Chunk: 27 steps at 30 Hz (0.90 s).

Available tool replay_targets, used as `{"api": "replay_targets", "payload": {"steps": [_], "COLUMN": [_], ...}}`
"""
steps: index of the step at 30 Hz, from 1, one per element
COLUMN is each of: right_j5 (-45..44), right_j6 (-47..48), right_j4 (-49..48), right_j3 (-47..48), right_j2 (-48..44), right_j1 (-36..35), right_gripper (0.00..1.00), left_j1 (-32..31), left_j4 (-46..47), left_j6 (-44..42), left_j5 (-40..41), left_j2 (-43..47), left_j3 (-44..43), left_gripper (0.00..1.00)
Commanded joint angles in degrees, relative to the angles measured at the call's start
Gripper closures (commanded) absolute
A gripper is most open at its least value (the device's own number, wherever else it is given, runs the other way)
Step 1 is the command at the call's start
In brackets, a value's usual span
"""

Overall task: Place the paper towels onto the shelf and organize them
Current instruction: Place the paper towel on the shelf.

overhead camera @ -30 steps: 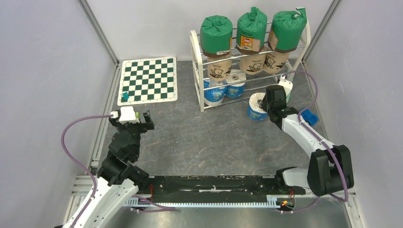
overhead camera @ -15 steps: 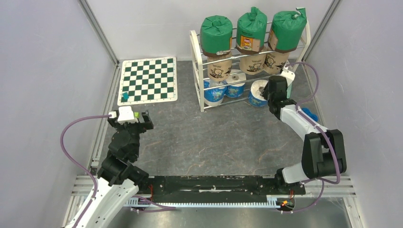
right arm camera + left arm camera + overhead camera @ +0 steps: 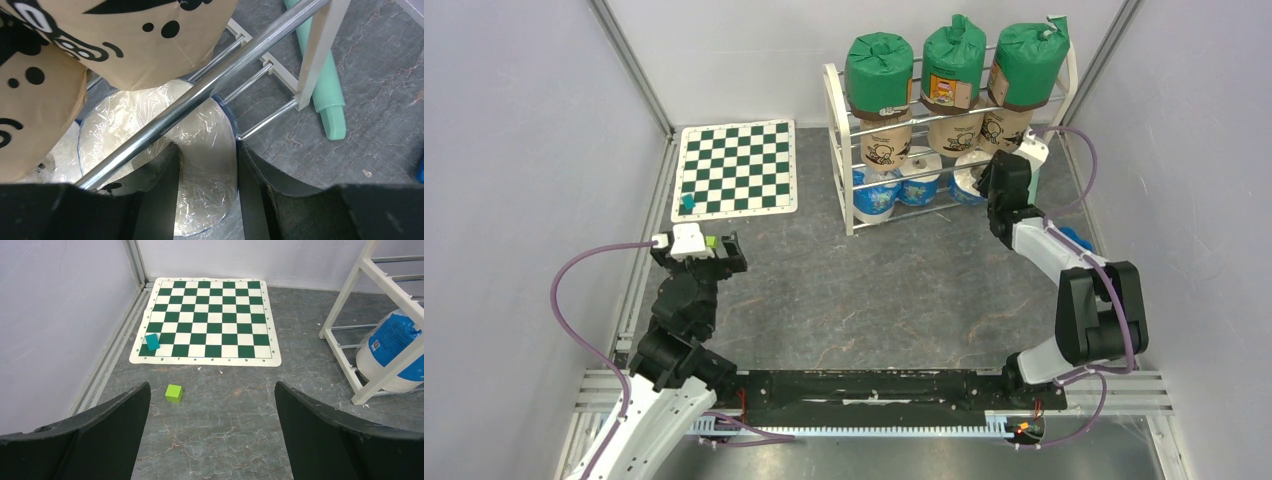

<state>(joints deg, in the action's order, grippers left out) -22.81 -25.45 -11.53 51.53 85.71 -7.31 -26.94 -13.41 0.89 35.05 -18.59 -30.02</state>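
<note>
**Top external.** Your shelf (image 3: 837, 150) carries three green-wrapped rolls (image 3: 879, 72) on top, three tan rolls (image 3: 886, 145) on the middle tier, and two white-and-blue rolls (image 3: 876, 195) on the bottom tier. Your right gripper (image 3: 996, 180) is at the third white roll (image 3: 969, 178), at the bottom tier's right end. Your left gripper (image 3: 714, 245) sits well apart, near the chessboard mat (image 3: 739, 170).

**Left wrist.** Jaws spread wide with nothing between them. A green cube (image 3: 174, 393) lies on the floor ahead.

**Right wrist.** Fingers (image 3: 160, 175) are clamped on either side of the third white roll's wall, under a chrome rod (image 3: 200, 90).
</note>
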Motion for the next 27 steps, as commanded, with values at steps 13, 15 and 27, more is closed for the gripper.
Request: {"api": "replay_targets", "payload": {"steps": [13,15,27], "right_j5": [-1.34,-1.15,-0.34], "right_j6": [1.88,2.22,1.54], "right_j4": [-16.02,-16.35,-18.85], "right_j3": [1.75,2.32,2.74], "right_j2": [6.17,6.81,8.46], "right_j1": [0.46,0.5,0.74], "right_gripper": [0.9,0.9,0.89], "left_j1": [0.94,1.01,1.18], "left_j4": [1.03,0.93,0.69], "left_j6": [2.37,2.45,2.54], "left_j5": [-2.0,-2.24,-2.26], "left_j2": [-0.72,-0.92,-0.73], "left_j3": [0.24,0.16,0.41], "left_gripper": [0.0,0.0,0.0]}}
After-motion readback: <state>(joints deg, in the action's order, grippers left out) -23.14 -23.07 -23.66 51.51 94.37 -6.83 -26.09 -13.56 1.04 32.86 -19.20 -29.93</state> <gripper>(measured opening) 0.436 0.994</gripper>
